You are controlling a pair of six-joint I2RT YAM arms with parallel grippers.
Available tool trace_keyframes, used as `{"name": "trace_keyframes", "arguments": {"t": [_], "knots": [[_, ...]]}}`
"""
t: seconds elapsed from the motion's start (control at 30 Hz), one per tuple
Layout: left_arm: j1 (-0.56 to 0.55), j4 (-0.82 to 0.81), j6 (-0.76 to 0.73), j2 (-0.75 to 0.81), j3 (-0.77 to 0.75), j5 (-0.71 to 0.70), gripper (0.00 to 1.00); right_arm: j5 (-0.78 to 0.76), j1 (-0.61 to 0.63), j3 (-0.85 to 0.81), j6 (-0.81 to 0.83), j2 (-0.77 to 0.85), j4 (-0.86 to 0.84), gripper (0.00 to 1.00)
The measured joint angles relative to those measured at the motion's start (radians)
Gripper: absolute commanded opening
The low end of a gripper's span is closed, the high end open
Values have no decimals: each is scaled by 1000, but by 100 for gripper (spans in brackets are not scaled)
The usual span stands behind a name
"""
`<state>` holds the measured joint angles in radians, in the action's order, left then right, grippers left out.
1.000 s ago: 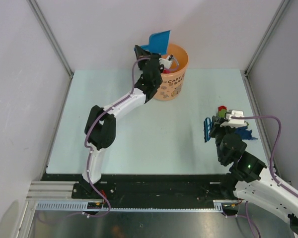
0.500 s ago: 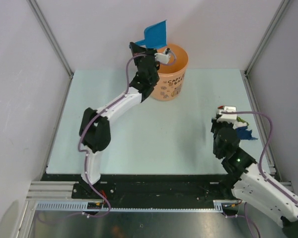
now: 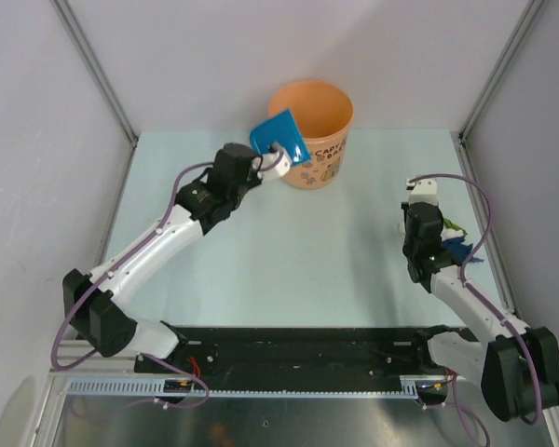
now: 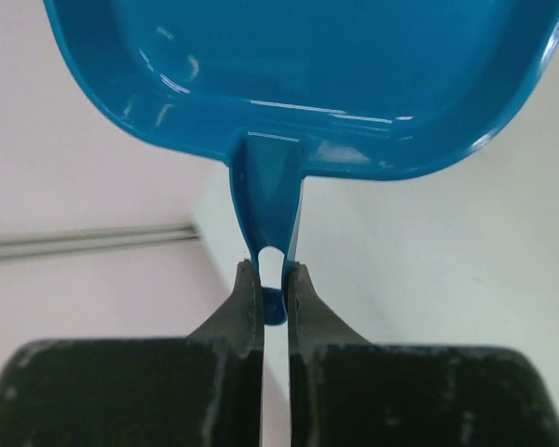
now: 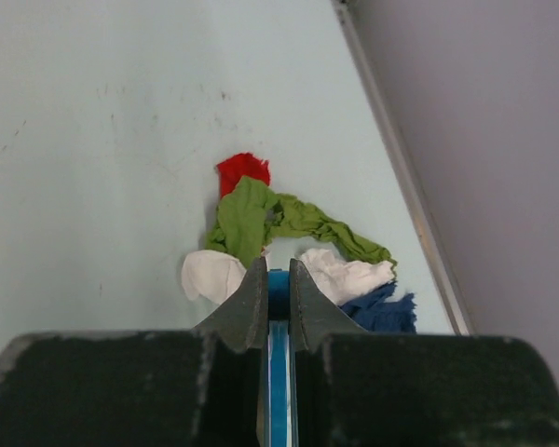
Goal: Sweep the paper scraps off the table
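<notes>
The paper scraps lie in a small pile near the table's (image 3: 298,251) right edge: a red one (image 5: 242,171), a green one (image 5: 261,216), white ones (image 5: 212,276) and a blue one (image 5: 384,312). From above, the pile (image 3: 458,248) shows just right of my right wrist. My right gripper (image 5: 278,277) is shut on the blue brush's handle (image 5: 279,372), its tips well above the pile. The brush's bristles are hidden. My left gripper (image 4: 273,279) is shut on the handle of the blue dustpan (image 4: 307,84), which hangs tilted (image 3: 279,137) in front of the bucket's left side.
An orange bucket (image 3: 324,140) stands at the table's far edge, right of the dustpan. Grey walls and metal posts close in the table on the left, back and right. A black rail (image 3: 298,349) runs along the near edge.
My left arm has brought the dustpan down from over the bucket's rim, leftward and nearer. My right arm has swung toward the right with the brush.
</notes>
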<state>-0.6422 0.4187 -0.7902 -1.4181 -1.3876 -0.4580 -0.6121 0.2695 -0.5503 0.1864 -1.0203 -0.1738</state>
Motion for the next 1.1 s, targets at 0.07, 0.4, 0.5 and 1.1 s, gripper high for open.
{"name": "trace_keyframes", "arguments": {"t": [0.07,0.4,0.5,1.1], "knots": [[-1,47,45,10,70,56,0,45,-13,0,9,-39,-12,0],[4,172,158,-52,364,241,0,188,63,-1,-50,-119,-18,0],[6,175,164,-82,401,270,0,243,168,-2,-83,-98,14,0],[5,177,171,-188,445,340,0,240,412,-59,-101,172,35,0]]}}
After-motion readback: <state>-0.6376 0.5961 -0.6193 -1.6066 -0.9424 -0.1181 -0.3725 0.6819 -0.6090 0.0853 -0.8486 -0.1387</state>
